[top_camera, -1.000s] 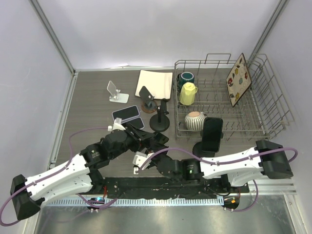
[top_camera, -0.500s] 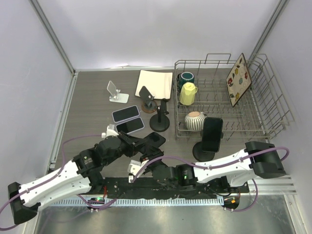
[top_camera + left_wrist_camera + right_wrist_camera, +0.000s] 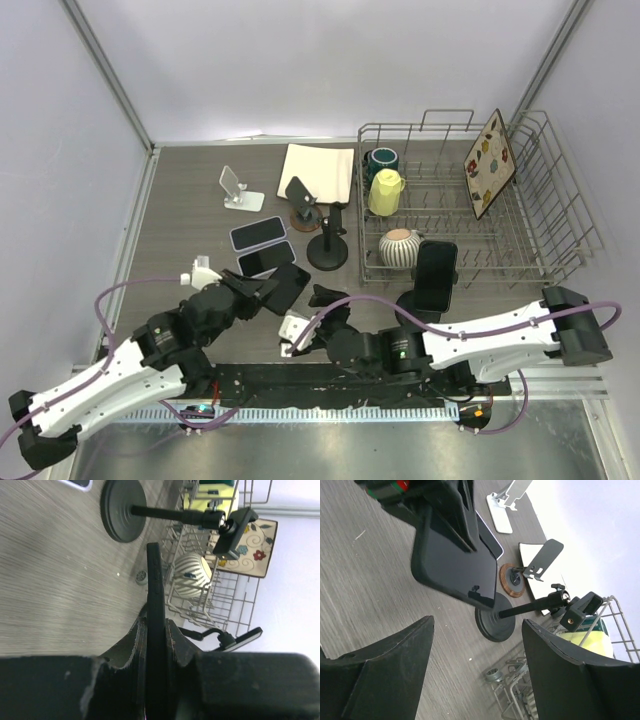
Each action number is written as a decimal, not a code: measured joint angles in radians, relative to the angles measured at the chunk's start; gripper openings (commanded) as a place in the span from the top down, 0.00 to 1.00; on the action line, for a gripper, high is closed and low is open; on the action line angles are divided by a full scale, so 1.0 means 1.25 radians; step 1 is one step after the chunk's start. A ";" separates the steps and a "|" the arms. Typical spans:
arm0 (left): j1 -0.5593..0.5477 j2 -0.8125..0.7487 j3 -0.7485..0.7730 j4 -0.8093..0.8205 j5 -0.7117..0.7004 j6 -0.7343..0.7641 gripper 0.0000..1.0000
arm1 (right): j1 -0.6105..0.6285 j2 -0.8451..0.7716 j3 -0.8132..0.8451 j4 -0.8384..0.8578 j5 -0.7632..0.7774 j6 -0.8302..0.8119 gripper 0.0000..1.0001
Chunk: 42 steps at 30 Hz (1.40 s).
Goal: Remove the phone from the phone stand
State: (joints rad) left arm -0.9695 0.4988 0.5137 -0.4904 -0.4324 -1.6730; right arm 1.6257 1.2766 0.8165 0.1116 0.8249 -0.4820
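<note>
Top external, lower centre-left: left gripper (image 3: 262, 290) clamped on black phone (image 3: 287, 287), tilted, screen side up. Same grip in left wrist cam, phone edge-on, pinched btwn both fingers (image 3: 136, 642) w/ no gap either side. Phone well out of phone stand (image 3: 327, 248): black round base, thin pole, bare clamp head on top, standing just up and right of the held phone, near but not touching. Right gripper (image 3: 322, 297) just right of the phone, lower centre of frame; in right wrist cam fingers spread wide, nothing btwn them, so open and empty. Up and left of the held phone, two flat phones (image 3: 258, 233) lying side by side on the table (image 3: 180, 220). Further up, white stand (image 3: 238, 188) and white pad (image 3: 318, 172). Right of centre, propped phone (image 3: 436, 272) leaning upright on its own dark stand, against front of dish rack (image 3: 540, 240). Inside rack: striped bowl (image 3: 400, 246) at lower left corner, yellow mug (image 3: 385, 192) above it, patterned plate (image 3: 490, 162) upright at upper right.
</note>
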 measured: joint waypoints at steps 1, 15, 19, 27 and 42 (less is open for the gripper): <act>0.000 -0.014 0.003 -0.022 -0.014 0.005 1.00 | 0.000 -0.011 0.000 -0.016 -0.006 0.014 0.21; 0.001 -0.170 -0.012 -0.111 -0.315 0.228 1.00 | -0.061 -0.157 0.043 -0.139 -0.105 0.200 0.06; 0.036 -0.130 -0.031 -0.065 -0.327 0.328 1.00 | -0.078 -0.157 0.048 -0.164 -0.135 0.240 0.06; 0.306 0.026 -0.114 0.137 -0.128 0.424 1.00 | -0.078 -0.156 0.044 -0.176 -0.153 0.266 0.06; 0.855 0.191 -0.347 0.601 0.171 0.404 1.00 | -0.093 -0.261 -0.058 -0.170 -0.152 0.280 0.07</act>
State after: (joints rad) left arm 0.0990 0.7380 0.0795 0.2607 -0.2192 -1.1675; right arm 1.5097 0.9508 0.7444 -0.1013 0.6353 -0.1322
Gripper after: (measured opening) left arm 0.176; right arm 0.937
